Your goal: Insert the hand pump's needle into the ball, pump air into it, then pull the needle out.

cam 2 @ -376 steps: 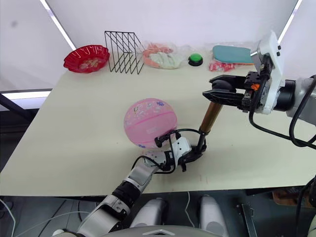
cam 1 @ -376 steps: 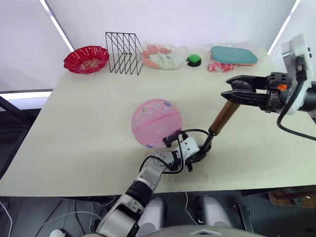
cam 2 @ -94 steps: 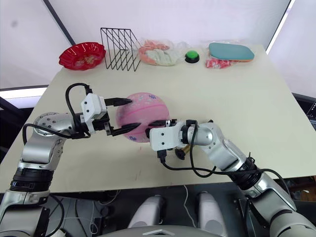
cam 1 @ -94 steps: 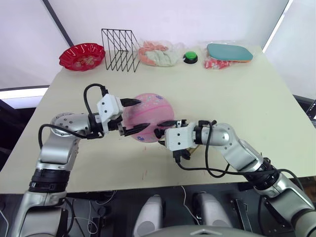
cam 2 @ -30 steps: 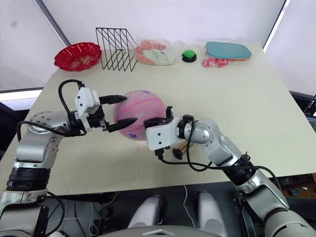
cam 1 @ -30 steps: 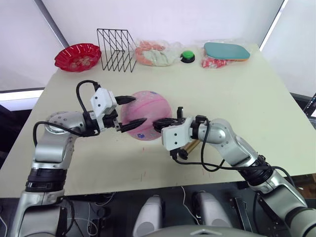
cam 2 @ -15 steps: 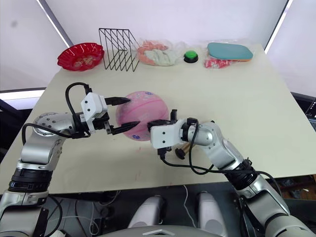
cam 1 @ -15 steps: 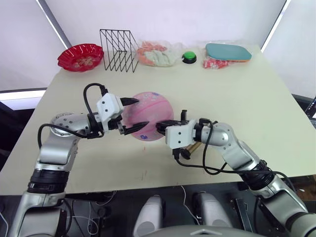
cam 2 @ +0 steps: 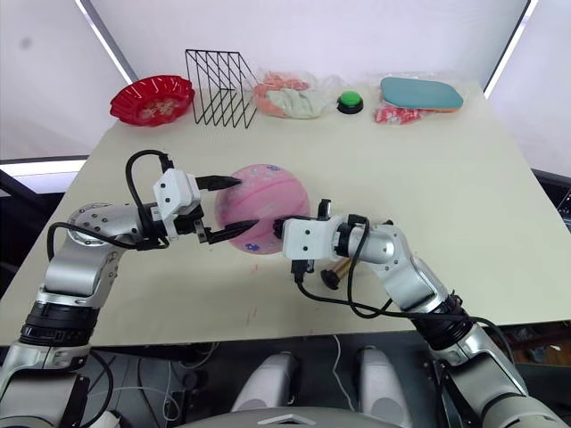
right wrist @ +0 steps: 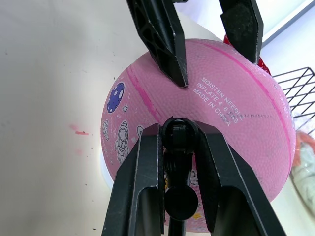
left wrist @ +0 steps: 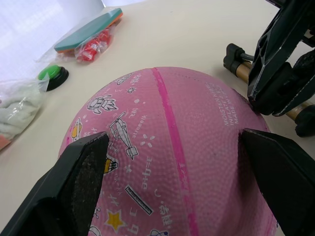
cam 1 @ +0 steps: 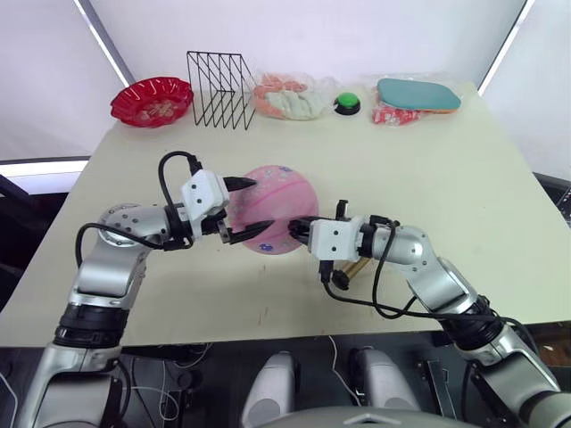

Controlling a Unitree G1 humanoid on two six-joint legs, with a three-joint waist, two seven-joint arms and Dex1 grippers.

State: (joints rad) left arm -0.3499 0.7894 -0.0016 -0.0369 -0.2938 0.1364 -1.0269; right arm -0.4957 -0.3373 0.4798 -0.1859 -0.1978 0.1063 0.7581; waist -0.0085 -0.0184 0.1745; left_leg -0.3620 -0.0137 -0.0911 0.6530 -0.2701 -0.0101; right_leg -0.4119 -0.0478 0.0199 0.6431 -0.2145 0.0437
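beige table [cam 1: 464, 160] carries one round pink ball [cam 1: 272, 220] mid-front, left gripper [cam 1: 245, 210] spread around its side. one pump [cam 1: 352, 265] lies just beside. right gripper [right wrist: 178, 162] pinches the hose end; i'd draw the needle straight out while bracing the ball.

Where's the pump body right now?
The pump lies on the table just right of the pink ball, mostly hidden behind the right claw.
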